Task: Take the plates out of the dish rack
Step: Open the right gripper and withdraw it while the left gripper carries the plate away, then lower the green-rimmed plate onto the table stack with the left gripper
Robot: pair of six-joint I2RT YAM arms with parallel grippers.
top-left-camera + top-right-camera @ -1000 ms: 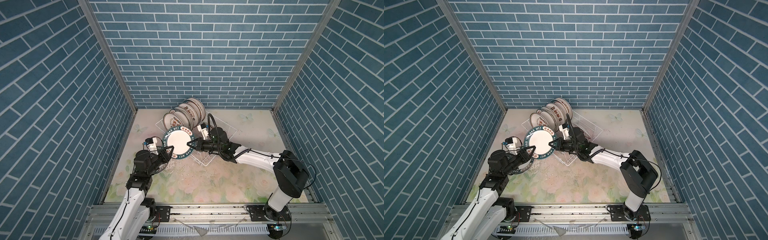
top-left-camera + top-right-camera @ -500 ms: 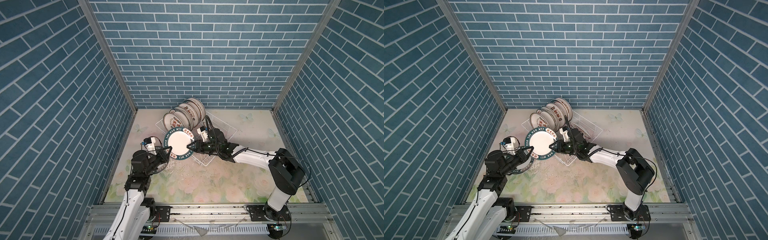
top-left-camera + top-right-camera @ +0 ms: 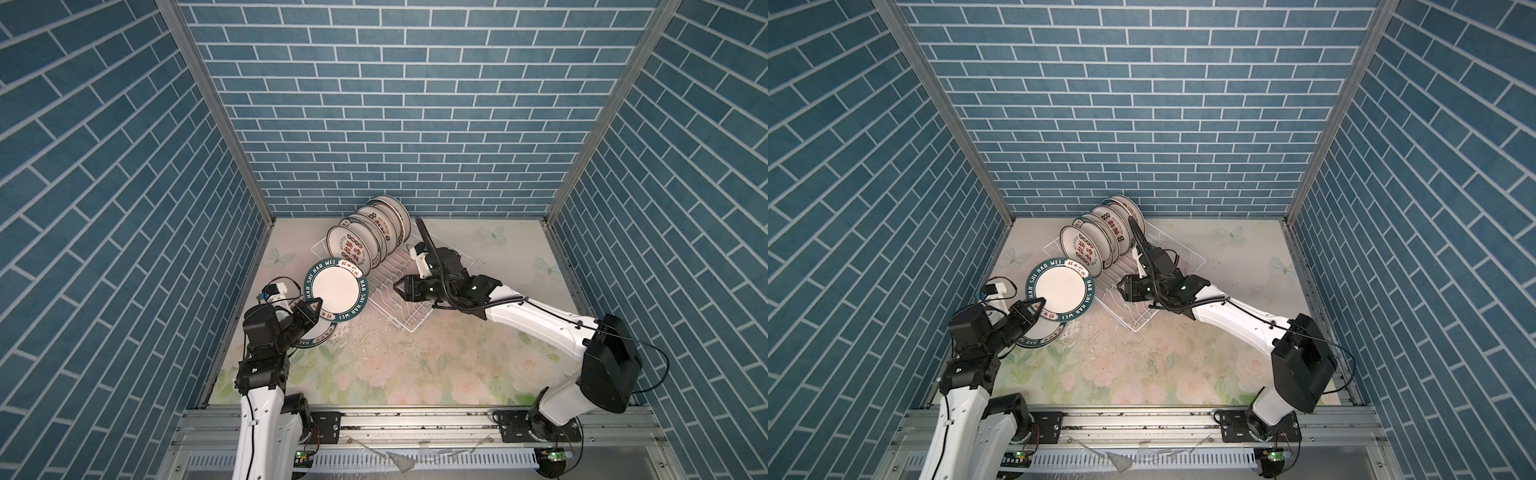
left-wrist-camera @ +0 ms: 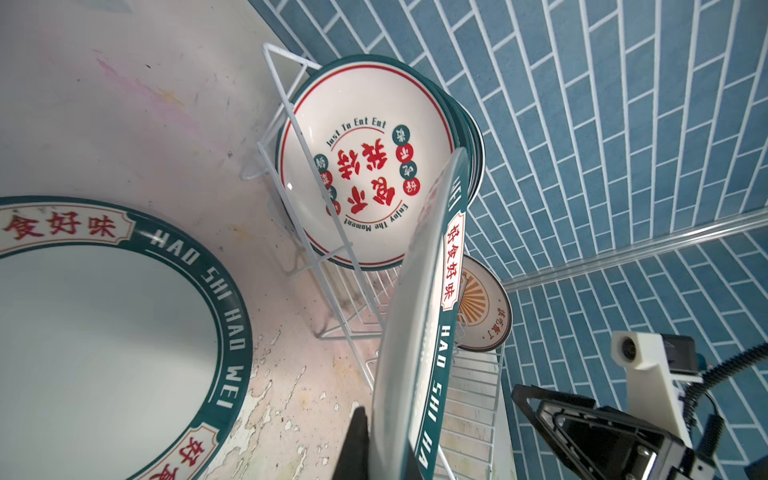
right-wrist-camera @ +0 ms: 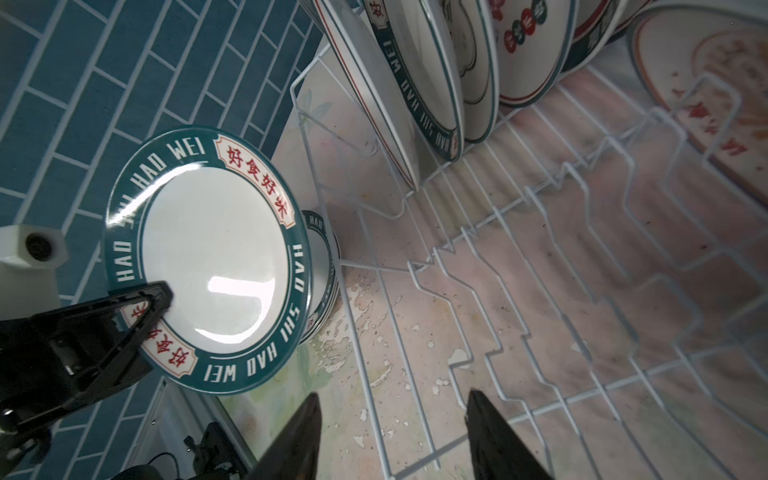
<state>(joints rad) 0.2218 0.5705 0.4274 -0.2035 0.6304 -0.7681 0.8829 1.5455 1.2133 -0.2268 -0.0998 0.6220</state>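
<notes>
Black fingers of the left gripper (image 3: 312, 308) now clamp the green-rimmed plate (image 3: 336, 289) by its lower rim, while the right gripper (image 3: 397, 288) has let go, jaws apart above the rack (image 3: 405, 321). The handover looks done: the plate hangs clear of the rack, over the stack (image 3: 321, 336), ready to set down.

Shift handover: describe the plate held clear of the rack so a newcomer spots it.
Left of the white wire dish rack, the left end effector pinches one plate by its rim. Green lettered rim, blank white centre; it alone hangs tilted in the air, above plates lying flat.
</notes>
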